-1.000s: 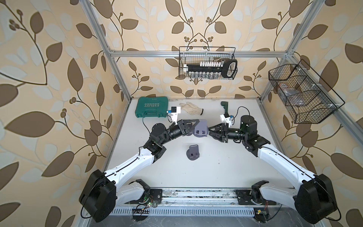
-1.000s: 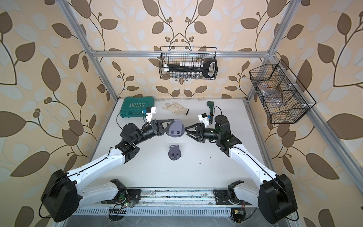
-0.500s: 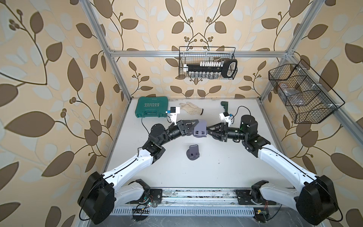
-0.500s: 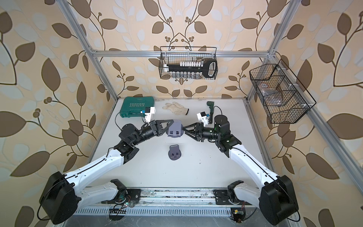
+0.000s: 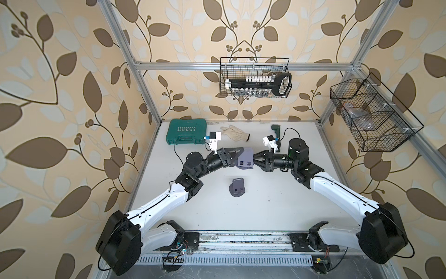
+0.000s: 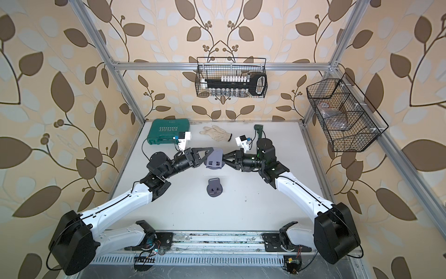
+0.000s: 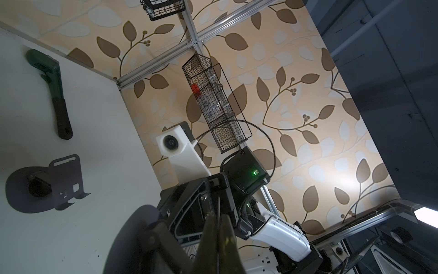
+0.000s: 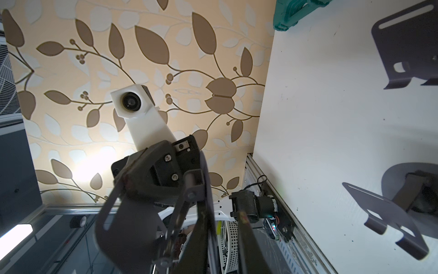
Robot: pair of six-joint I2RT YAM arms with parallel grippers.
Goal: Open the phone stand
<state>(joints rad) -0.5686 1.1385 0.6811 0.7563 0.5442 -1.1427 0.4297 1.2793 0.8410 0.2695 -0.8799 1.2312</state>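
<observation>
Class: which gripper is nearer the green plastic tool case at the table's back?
Left. The left gripper holds the raised grey phone stand from the side facing the green plastic tool case; the right gripper meets that stand from the opposite side, farther from the case.

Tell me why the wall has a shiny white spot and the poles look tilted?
Left wrist view: glare whitens the wallpaper, and the table looks dim; right wrist view: similar glare on the wallpaper; both top views: the wide lens probably tilts the frame posts outward.
</observation>
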